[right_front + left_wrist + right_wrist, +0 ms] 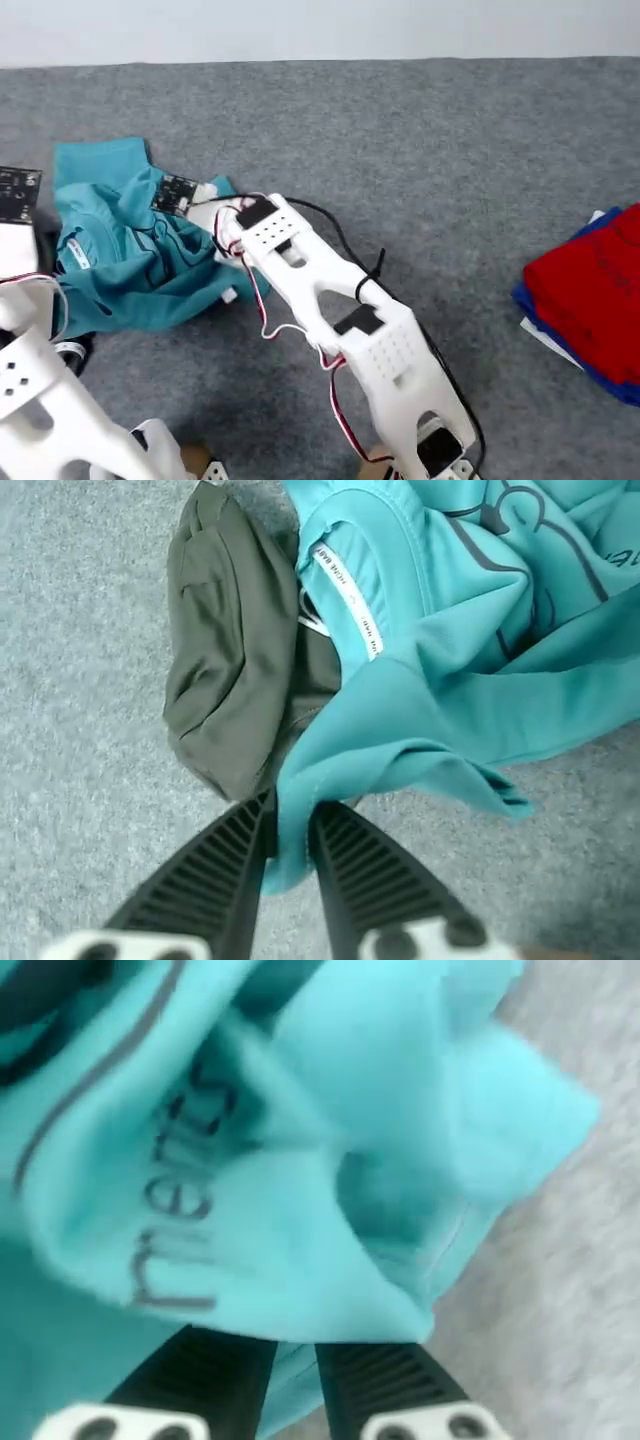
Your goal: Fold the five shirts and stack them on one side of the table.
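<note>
A crumpled teal shirt (125,255) lies at the table's left side. My left gripper (291,832) is shut on a hem of the teal shirt (450,680), and fabric runs down between its black fingers (232,852). An olive shirt (235,650) lies bunched under the teal one. My right arm (300,270) stretches from the front middle to the shirt's right edge. Its gripper (296,1362) is shut on a fold of the teal shirt (300,1160). A folded red shirt (595,280) tops a blue one (560,320) at the right edge.
Grey carpet-like table surface (420,150) spreads across the middle and back. My left arm's white body (40,400) stands at the front left corner. White fabric (545,335) peeks out under the stack on the right. Cables (262,300) hang along the right arm.
</note>
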You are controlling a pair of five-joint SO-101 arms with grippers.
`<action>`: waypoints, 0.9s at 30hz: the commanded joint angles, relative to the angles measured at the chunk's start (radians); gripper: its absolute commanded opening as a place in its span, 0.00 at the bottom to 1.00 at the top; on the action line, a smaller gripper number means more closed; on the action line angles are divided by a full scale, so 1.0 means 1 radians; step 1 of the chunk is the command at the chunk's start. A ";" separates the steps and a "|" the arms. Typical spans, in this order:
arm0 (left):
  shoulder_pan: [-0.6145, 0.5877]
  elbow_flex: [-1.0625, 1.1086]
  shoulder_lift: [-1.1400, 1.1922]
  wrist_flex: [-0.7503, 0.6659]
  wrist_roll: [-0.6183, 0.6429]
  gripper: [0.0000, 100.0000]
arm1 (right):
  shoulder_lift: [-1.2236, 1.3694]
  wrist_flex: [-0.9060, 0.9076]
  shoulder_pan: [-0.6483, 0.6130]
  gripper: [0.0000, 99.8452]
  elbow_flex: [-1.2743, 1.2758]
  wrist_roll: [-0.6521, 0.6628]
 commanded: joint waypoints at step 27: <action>-0.058 -0.002 -0.009 -0.040 -0.009 0.00 | -0.001 0.878 0.053 0.04 -0.585 0.044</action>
